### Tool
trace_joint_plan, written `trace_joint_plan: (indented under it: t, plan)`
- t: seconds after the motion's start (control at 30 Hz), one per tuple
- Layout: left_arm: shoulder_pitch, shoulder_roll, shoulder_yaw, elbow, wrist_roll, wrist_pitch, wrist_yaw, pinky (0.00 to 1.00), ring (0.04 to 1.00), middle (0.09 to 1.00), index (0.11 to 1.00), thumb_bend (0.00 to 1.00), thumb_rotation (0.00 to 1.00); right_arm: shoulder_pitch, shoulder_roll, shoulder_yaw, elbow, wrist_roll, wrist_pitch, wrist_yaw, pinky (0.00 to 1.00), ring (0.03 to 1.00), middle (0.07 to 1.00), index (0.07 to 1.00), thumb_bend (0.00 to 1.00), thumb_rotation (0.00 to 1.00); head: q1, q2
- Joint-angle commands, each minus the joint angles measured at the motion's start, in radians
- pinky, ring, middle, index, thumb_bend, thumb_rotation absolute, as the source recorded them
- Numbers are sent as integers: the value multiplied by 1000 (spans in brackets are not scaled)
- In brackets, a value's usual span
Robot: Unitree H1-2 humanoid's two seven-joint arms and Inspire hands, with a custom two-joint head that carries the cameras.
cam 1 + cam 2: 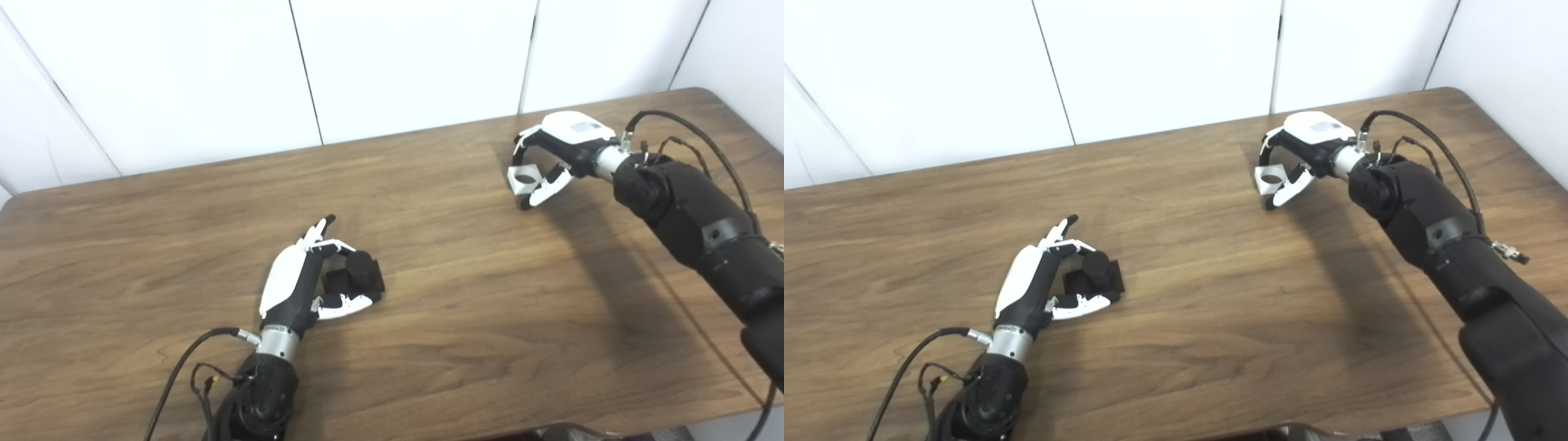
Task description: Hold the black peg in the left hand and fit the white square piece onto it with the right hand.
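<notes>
The black peg [361,272], a cylinder on a square base, sits on the table at the left-centre. My left hand [303,278] is curled around it from the left, thumb under its near side and fingers over the top, shut on it. At the far right my right hand [554,156] hovers just above the table, shut on the white square piece [523,179], whose round hole faces up. In the right eye view the peg [1096,269] and the white piece [1271,179] lie far apart.
The brown wooden table [429,294] ends at a white panelled wall behind. Cables loop off both wrists. The right forearm [692,220] crosses the table's right side and casts a shadow.
</notes>
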Motion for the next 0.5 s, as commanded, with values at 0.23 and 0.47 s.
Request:
trace_joint_plan:
  t: [0.23,0.47]
  plan:
    - [22,36,8,-8,25,32,-26,1000,1000,991,494,521,78,-19,-28,-7,4,-15,6,-11,947,902,860,634,708,285,0,3]
    - [27,43,11,-15,28,30,-32,1000,1000,988,494,521,80,-16,-29,-8,20,-13,5,-26,947,904,858,618,703,264,2,9]
